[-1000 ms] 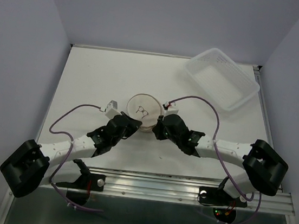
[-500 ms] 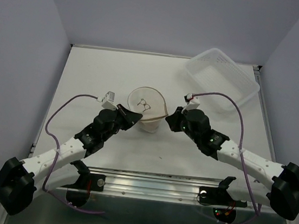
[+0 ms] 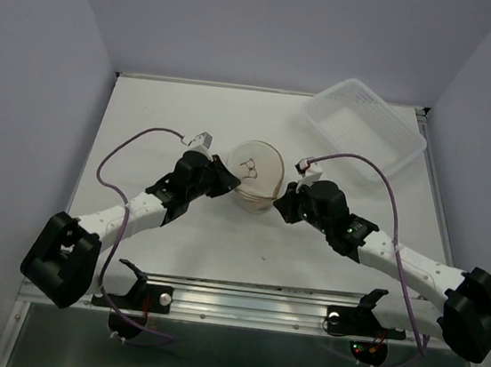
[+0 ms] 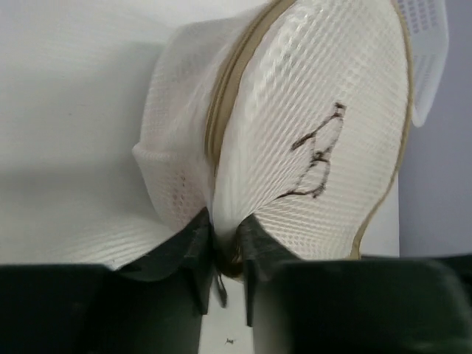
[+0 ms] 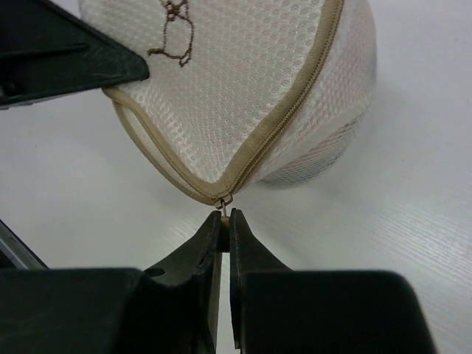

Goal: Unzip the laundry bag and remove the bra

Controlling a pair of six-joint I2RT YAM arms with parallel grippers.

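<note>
Left gripper (image 4: 225, 240) pinched the laundry bag (image 3: 256, 174) at its tan rim, fingers clamped on mesh. Bag stood tipped up on the table (image 3: 145, 126), mid-table, between both grippers. Right gripper (image 5: 225, 221) had fingers pressed together on the zipper pull (image 5: 223, 200). Zipper looked open between the grippers, closed beyond the pull. Unzipping barely started, bra unseen, removal left.

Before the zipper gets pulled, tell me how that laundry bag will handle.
The laundry bag is thin mesh that folds where the left end effector pinches it, so probably floppy and light. Gripped only at its rim, it will likely drag rather than resist when the right end effector tugs the zipper pull.
</note>
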